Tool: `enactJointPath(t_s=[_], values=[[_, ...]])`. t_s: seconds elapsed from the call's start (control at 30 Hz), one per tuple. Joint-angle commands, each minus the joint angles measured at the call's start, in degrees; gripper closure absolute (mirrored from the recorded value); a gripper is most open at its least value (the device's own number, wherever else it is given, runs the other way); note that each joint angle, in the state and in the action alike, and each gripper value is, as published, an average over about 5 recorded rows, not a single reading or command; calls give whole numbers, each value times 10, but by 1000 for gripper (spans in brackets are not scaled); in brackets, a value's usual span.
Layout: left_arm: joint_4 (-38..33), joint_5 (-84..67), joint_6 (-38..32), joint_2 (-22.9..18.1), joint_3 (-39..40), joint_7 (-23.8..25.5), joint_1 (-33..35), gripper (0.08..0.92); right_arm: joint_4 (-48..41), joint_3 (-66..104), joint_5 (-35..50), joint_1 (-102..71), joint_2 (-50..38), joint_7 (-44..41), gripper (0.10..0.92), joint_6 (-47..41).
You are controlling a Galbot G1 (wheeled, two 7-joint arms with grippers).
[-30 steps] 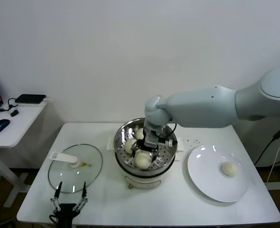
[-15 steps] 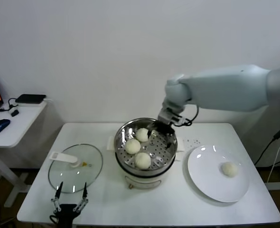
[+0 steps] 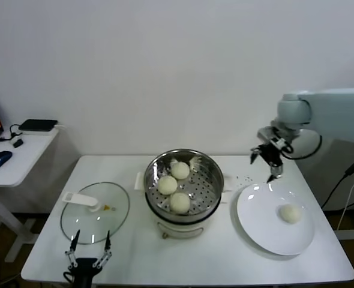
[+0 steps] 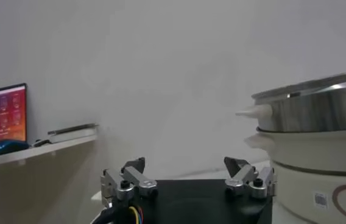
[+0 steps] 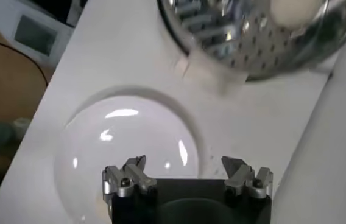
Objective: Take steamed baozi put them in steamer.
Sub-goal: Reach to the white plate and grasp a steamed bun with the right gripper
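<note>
The steamer [image 3: 184, 183] stands mid-table [image 3: 135, 255], its steel basket on the cream pot base. Three baozi [image 3: 167, 185] lie on its perforated floor: one toward the back wall, one at the left, one at the front. The fourth baozi [image 3: 290, 213] sits alone on the plate [image 3: 258, 222], which lies just right of the steamer.

The right end effector [image 3: 268, 162] hangs in the air right of the steamer, above the plate's back edge, apart from both. Its fingers [image 5: 130, 176] are spread wide with nothing between them; its wrist view looks down on the plate [image 5: 100, 152] and the steamer's rim [image 5: 234, 55].

The left end effector [image 3: 88, 257] is held in the air at the table's near edge, left of the steamer and just in front of the lid [image 3: 95, 211]. Its fingers [image 4: 131, 177] are likewise apart and empty, with the steamer's side [image 4: 319, 140] close by in its wrist view.

The lid lies flat on the table, left of the steamer.
</note>
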Motion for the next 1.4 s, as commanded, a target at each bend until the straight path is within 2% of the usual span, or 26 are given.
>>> enactJointPath(t_s=[0.03,0.47,0.93,1.4], values=[[4,0,0,-1,0,0,2,177,-34,25,-95,-114,-140,15,203,-46],[7,3,3,-2,-2,1,1,177,-99,161,-158,-288,-182,28,203,-53],[16,5,0,-3,-3,-1,0,177,-183,293,-192,-391,-152,55,203,-50],[12,4,0,-4,-5,-1,0,177,-162,277,-191,-372,-145,47,212,-52]])
